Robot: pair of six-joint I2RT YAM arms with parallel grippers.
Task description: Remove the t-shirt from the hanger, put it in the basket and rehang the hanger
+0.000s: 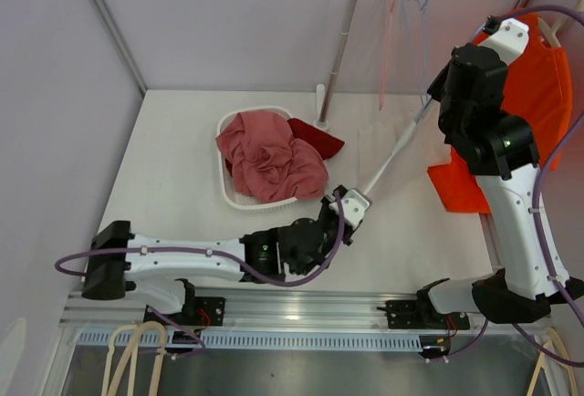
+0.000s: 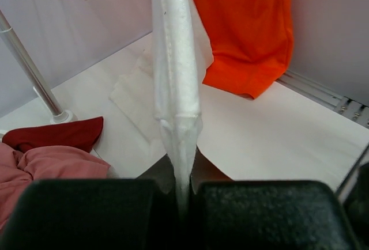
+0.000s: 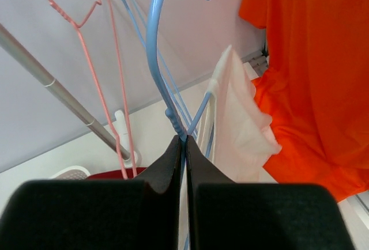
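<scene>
A white t-shirt stretches in a tight band from the blue hanger down towards the table. My left gripper is shut on its lower end, and the left wrist view shows the cloth pinched between the pads of that gripper. Up by the rack, my right gripper is shut on the blue hanger's neck, just below its hook. The shirt's upper part still hangs over the hanger's right arm.
An orange t-shirt hangs at the right, behind my right arm. A white basket holds pink and dark red clothes. The rack's pole stands behind it. A pink hanger and another blue one hang on the rail.
</scene>
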